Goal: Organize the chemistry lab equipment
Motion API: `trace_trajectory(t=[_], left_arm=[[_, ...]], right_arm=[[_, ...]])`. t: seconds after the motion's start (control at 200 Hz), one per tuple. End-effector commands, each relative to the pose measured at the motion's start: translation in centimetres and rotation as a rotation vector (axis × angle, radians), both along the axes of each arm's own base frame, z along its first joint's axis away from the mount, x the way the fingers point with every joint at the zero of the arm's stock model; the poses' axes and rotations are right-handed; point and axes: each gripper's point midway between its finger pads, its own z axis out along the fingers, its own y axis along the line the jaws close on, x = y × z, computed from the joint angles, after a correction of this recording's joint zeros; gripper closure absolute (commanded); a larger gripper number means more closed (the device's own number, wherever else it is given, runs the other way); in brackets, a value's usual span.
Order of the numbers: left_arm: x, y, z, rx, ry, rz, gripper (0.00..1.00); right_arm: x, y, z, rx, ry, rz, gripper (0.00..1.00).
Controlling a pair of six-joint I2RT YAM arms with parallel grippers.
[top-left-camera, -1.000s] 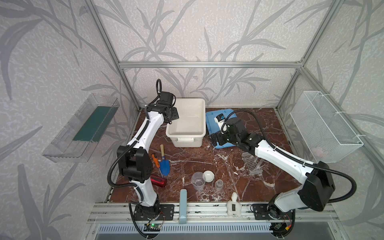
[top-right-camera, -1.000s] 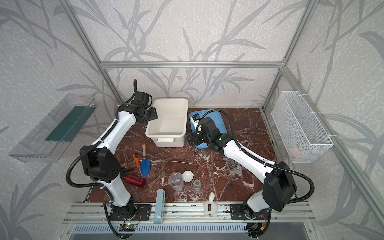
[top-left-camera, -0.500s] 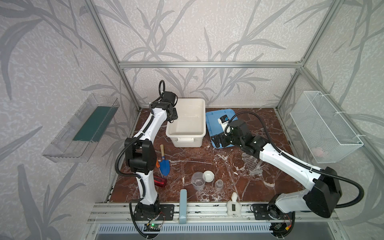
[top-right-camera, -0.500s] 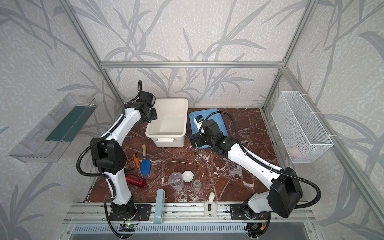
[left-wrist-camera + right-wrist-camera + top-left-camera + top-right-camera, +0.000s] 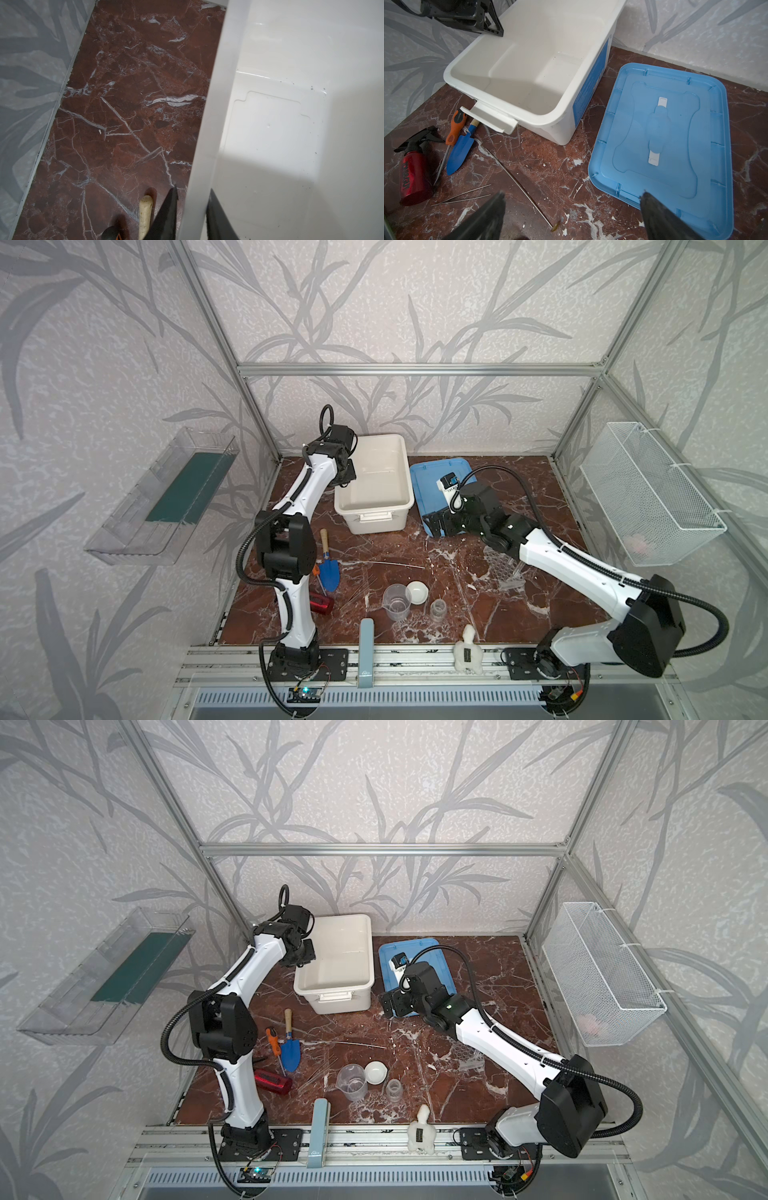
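In both top views a clear spouted beaker [image 5: 395,602], a white round dish [image 5: 417,592] and a smaller clear cup [image 5: 438,609] stand near the front of the table. A long thin rod [image 5: 519,185] and two shorter ones [image 5: 463,197] lie on the marble. The clear perforated rack [image 5: 505,570] sits under my right forearm. My left gripper [image 5: 192,188] is shut on the left rim [image 5: 216,104] of the white bin [image 5: 376,520], one finger inside and one outside. My right gripper [image 5: 573,193] hovers open and empty by the near corner of the blue lid [image 5: 664,135].
A blue trowel [image 5: 329,574], an orange-handled screwdriver [image 5: 272,1038] and a red spray bottle [image 5: 322,603] lie at the front left. A wire basket [image 5: 648,497] hangs on the right wall, a clear shelf [image 5: 166,497] on the left wall. A white figurine [image 5: 467,649] stands on the front rail.
My left gripper's jaws have narrowed onto the bin's left rim and that arm's elbow has moved forward. My right gripper has barely moved.
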Motion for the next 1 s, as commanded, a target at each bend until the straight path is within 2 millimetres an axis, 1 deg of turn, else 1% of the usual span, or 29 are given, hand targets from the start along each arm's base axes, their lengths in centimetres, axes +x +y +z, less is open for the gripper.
trace_trajectory(t=[0.0,0.085,0.16,0.255,0.345,0.545,0.66,0.785,0.83,0.93,0.995], left_arm=[[-1.7,0.5,0.5,-0.025,0.007,0.071,0.76],[-2.3,0.2,0.6,-0.072,-0.019,0.109,0.80],[-2.7,-0.1,0.8,-0.133,-0.058,0.142,0.80],[-3.0,-1.2,1.1,-0.232,-0.123,0.164,0.80],[-3.8,-1.4,1.2,-0.307,-0.174,0.221,0.80],[-5.2,-1.3,1.7,-0.403,-0.281,0.333,0.80],[-5.9,-1.0,1.6,-0.452,-0.337,0.403,0.80],[-7.0,0.1,1.4,-0.483,-0.412,0.505,0.80],[-7.2,0.2,1.5,-0.519,-0.451,0.531,0.80],[-7.4,-0.3,1.7,-0.587,-0.496,0.557,0.80],[-7.5,-0.5,1.6,-0.598,-0.486,0.570,0.79]], right_arm=[[-0.5,-0.1,0.6,0.015,-0.004,0.002,0.01],[-0.6,0.1,0.4,0.021,0.002,0.010,0.01],[-0.8,0.3,0.2,0.022,0.012,0.019,0.01],[-0.9,0.7,-0.2,0.024,0.027,0.029,0.01],[-1.1,1.0,-0.4,0.023,0.034,0.037,0.01],[-1.4,1.4,-0.3,0.032,0.036,0.050,0.01],[-1.6,2.0,-0.4,0.045,0.044,0.060,0.01],[-1.9,2.5,-0.5,0.036,0.043,0.073,0.01],[-1.9,2.6,-0.6,0.034,0.043,0.073,0.01],[-1.9,2.5,-0.6,0.027,0.039,0.069,0.01],[-1.8,2.4,-0.7,0.022,0.036,0.066,0.01]])
